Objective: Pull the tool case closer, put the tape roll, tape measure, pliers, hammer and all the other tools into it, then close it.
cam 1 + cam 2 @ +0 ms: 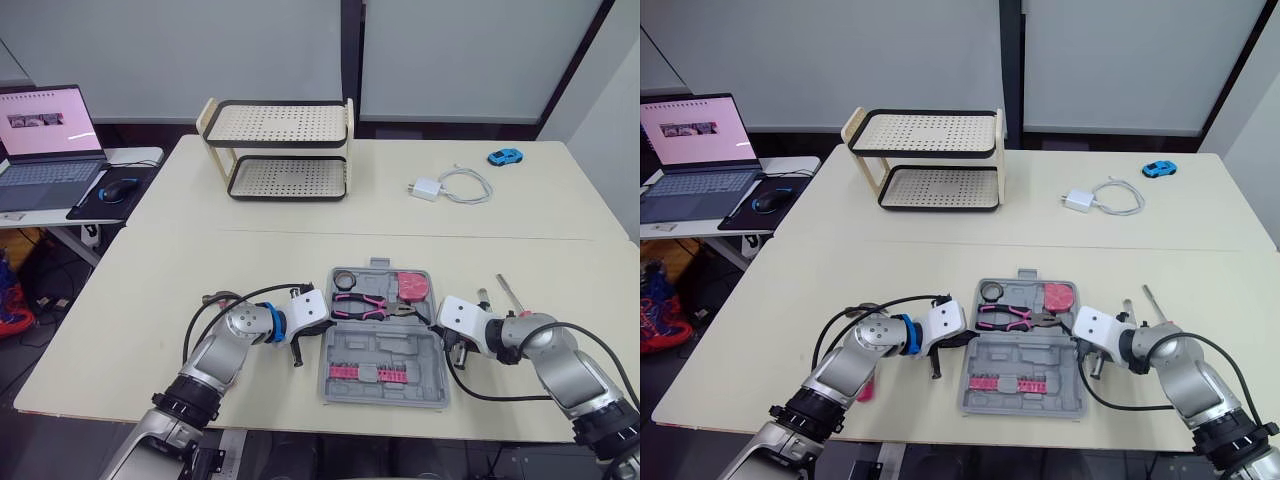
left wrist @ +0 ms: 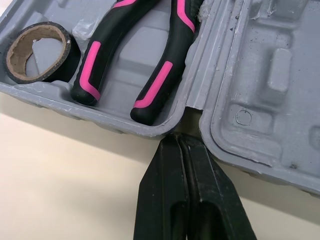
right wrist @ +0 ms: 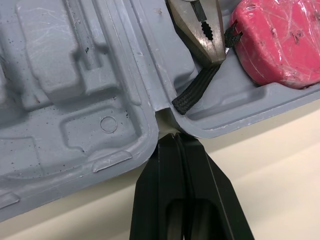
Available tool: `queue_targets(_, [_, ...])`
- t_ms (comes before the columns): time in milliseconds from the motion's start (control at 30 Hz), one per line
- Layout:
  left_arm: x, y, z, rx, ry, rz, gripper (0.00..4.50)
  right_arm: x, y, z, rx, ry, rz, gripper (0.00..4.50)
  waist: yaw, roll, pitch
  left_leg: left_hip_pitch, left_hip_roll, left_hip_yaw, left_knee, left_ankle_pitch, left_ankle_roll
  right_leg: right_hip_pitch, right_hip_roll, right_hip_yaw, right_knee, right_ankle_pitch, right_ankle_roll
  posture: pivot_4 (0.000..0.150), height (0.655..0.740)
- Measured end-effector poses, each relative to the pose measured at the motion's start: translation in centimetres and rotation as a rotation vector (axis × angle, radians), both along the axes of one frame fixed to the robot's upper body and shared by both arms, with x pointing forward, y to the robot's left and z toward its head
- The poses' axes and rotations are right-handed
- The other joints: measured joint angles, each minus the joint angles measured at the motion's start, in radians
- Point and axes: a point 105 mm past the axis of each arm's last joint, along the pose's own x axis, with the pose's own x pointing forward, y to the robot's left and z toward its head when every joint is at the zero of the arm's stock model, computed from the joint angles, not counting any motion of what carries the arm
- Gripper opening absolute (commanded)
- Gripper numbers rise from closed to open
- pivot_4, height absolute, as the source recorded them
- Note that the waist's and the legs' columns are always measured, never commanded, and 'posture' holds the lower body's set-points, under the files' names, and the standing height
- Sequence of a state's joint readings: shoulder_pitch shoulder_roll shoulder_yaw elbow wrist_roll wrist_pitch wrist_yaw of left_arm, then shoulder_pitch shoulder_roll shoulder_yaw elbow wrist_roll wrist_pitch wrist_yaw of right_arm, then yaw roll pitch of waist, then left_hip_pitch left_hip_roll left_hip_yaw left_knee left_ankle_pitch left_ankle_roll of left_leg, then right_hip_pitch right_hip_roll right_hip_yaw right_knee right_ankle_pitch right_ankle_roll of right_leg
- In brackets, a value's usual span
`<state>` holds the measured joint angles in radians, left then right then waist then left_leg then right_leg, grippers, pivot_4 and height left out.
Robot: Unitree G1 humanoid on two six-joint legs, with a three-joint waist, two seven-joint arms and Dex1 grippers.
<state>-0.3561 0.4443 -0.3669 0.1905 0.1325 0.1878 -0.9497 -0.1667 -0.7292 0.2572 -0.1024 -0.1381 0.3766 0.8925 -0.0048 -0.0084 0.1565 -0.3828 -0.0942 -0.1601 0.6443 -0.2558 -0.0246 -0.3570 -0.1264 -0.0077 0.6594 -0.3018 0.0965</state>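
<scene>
Tool case (image 1: 405,345): we see it lying open on the worktop (image 1: 150,300) near the front edge, between the two arms.
Far half: holds the tape roll (image 1: 346,277) on the left, the pliers (image 1: 370,305) in the middle and the pink tape measure (image 1: 411,286) on the right.
Near half: a row of pink bits (image 1: 365,373) sits at its front.
Left gripper (image 2: 179,142): fingers pressed together with nothing between them, tips at the case's hinge gap on the left side.
Right gripper (image 3: 175,137): fingers likewise pressed together, tips at the hinge gap on the right side.
Loose tools (image 1: 507,292): two slim ones lie on the worktop just right of the case; we cannot tell what kind.
</scene>
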Motion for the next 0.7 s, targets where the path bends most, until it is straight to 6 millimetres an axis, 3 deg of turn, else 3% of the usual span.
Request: queue_targets(700, [0.2, 1.0, 0.3, 0.016, -0.020, 0.002, 0.02, -0.3, -0.2, 0.1, -0.004, -0.020, 0.032, 0.00, -0.003, -0.001, 0.001, 0.000, 0.000, 0.000, 0.000, 0.000, 0.000, -0.001, 0.000, 0.000, 0.000, 0.000, 0.000, 0.150, 0.7400])
